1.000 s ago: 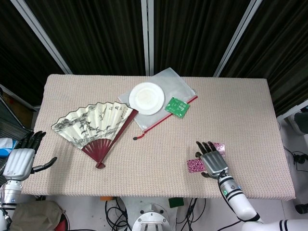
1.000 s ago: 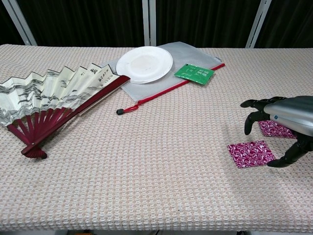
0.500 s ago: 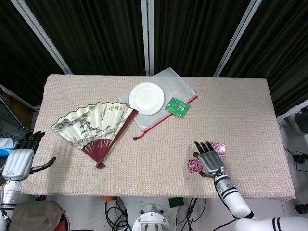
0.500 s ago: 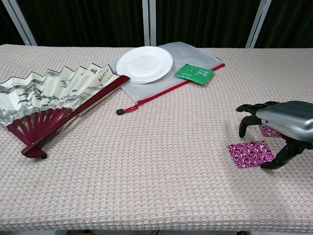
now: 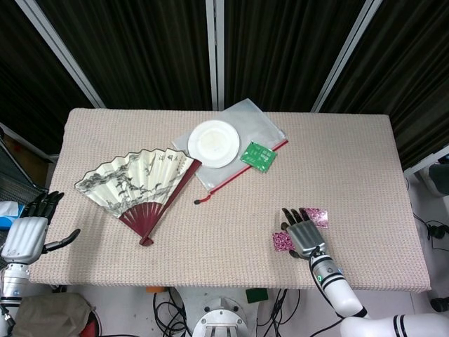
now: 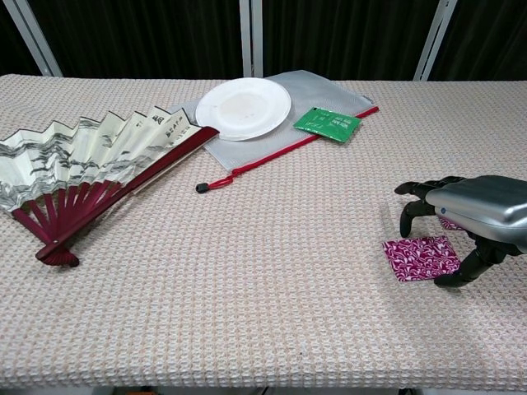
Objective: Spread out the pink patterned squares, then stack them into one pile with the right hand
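The right robot hand (image 6: 473, 214) hovers with fingers curled apart, holding nothing, over two pink patterned fabric squares: the nearer square (image 6: 421, 257) lies beneath it, the farther square (image 5: 319, 216) just beyond, ready for stacking.

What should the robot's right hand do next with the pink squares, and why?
Probably lower the right hand and pinch the near pink square. The two squares lie apart on the table, the far pink square mostly hidden behind the hand, and the hand hovers over them holding nothing, so stacking starts with picking one up.
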Controlling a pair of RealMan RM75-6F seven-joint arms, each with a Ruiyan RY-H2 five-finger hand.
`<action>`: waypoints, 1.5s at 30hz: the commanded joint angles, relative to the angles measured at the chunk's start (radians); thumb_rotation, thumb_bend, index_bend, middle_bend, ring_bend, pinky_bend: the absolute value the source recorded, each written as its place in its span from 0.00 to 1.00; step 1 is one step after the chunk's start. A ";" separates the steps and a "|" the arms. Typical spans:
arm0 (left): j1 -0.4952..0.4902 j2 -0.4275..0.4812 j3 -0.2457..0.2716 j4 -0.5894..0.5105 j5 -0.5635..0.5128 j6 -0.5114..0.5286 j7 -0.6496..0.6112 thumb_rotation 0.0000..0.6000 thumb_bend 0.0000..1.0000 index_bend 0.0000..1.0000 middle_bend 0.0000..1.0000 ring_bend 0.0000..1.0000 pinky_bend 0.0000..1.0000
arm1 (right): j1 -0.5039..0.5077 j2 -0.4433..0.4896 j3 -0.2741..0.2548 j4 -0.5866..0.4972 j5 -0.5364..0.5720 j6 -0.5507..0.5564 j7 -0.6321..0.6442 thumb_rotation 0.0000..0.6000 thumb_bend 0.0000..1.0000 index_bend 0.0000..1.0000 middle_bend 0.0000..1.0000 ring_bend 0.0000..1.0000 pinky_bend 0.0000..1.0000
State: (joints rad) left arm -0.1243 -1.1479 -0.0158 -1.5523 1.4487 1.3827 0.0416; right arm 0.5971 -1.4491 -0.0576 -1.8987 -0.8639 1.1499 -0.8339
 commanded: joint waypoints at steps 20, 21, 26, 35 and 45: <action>0.001 0.001 0.000 0.000 0.001 0.000 -0.001 0.08 0.09 0.06 0.06 0.04 0.16 | -0.014 0.039 0.017 -0.029 -0.053 0.029 0.066 1.00 0.53 0.45 0.02 0.00 0.00; 0.001 0.001 0.000 0.000 0.001 0.000 -0.001 0.08 0.09 0.06 0.06 0.04 0.16 | -0.015 0.048 0.022 -0.035 -0.055 0.033 0.073 1.00 0.53 0.45 0.02 0.00 0.00; 0.003 0.000 0.001 0.002 -0.001 0.000 -0.003 0.08 0.09 0.06 0.06 0.04 0.16 | -0.015 0.106 0.050 -0.045 -0.041 0.037 0.104 1.00 0.53 0.45 0.02 0.00 0.00; -0.002 -0.007 0.001 0.007 -0.002 -0.010 -0.002 0.08 0.09 0.06 0.06 0.04 0.16 | -0.006 0.143 0.068 0.036 0.057 0.007 0.112 1.00 0.53 0.45 0.02 0.00 0.00; -0.003 -0.008 0.001 0.004 -0.007 -0.015 0.005 0.08 0.09 0.06 0.06 0.04 0.16 | 0.007 0.119 0.086 0.128 0.104 -0.052 0.157 1.00 0.53 0.45 0.02 0.00 0.00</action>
State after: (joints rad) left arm -0.1276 -1.1560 -0.0152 -1.5479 1.4414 1.3678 0.0468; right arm 0.6019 -1.3285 0.0273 -1.7729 -0.7599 1.1002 -0.6781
